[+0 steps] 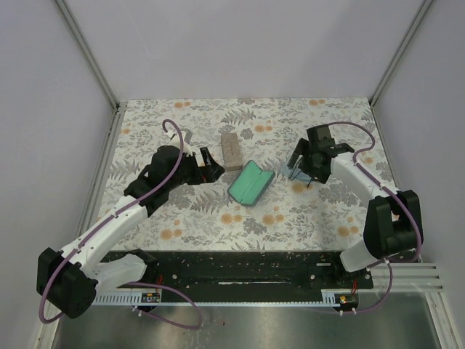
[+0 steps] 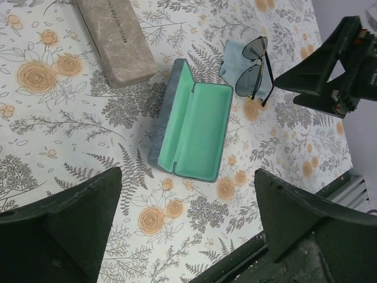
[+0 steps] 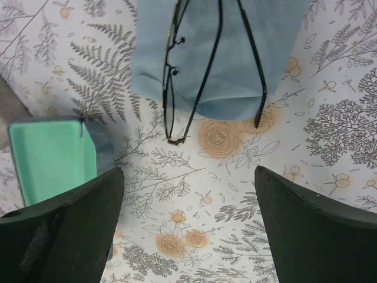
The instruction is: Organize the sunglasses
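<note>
Your right end effector (image 3: 187, 180) is released by the sunglasses (image 2: 250, 79) lying on the cloth (image 3: 283, 41); your left end effector (image 2: 187, 183), near the case (image 2: 197, 127), is released too.

Open green-lined case (image 1: 251, 183) on floral table (image 1: 182, 116), 1 tan case (image 1: 231, 150) behind, blue cloth (image 1: 293, 173) beside right jaws

item: small sunglasses (image 2: 250, 75), thin black frame, slim black arms, see-through-looking lenses | state: arms loosely angled off the frame, lying free on a light blue cloth (image 3: 235, 53) | place: just beyond the spread fingers (image 3: 312, 230) of the right gripper (image 3: 187, 172), untouched
</note>
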Controlling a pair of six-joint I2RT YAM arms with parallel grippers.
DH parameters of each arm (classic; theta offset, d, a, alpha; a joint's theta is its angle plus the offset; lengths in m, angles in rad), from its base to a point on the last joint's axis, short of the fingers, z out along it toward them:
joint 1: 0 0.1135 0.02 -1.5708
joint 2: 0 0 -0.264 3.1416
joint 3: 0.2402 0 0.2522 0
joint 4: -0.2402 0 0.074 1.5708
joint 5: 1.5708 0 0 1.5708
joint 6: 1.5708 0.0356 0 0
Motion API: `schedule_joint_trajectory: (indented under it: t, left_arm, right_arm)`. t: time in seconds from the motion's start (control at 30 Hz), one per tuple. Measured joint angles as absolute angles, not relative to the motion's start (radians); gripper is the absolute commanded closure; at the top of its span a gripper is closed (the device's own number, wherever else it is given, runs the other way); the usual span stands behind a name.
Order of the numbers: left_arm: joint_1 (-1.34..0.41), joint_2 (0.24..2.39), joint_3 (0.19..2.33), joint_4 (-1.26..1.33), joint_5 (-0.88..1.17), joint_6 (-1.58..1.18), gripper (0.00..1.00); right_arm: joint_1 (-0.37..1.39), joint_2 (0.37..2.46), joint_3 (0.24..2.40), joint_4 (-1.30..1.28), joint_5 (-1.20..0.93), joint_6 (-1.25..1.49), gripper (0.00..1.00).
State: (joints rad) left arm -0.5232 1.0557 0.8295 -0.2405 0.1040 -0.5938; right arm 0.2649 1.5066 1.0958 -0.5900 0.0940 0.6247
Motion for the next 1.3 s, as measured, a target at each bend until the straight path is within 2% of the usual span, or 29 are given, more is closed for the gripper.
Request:
schedule_joint_trajectory:
  t: [0.27,0.63,1.0,1.03,1.13,1.23,1.3]
  left_arm:
    - [-0.523,1.036,0.802,-0.205,0.147,-0.594,0.01]
    - [-0.523,1.037,0.778,-0.172,0.185,-0.599,0.01]
    - [-0.523,1.039,0.774,-0.155,0.197,-0.603,0.01]
    - [-0.523,1.040,0.774,-0.152,0.200,-0.603,0.01]
    - [-0.523,1.042,0.768,-0.141,0.203,-0.603,0.01]
    - [-0.523,1.042,0.760,-0.139,0.203,-0.603,0.01]
    - [-0.523,1.043,0.759,-0.139,0.204,-0.603,0.01]
  right_arm:
    - [0.200,1.540,1.095,-0.565,0.105,0.685,0.01]
    - [0.196,1.617,1.106,-0.432,0.131,0.508,0.01]
    - [0.192,1.756,1.108,-0.374,0.150,0.453,0.01]
    - [0.191,1.766,1.108,-0.369,0.145,0.453,0.02]
    - [0.189,1.784,1.113,-0.363,0.130,0.456,0.15]
    - [0.188,1.793,1.119,-0.360,0.101,0.475,0.41]
    - [0.188,1.798,1.127,-0.359,0.080,0.487,0.51]
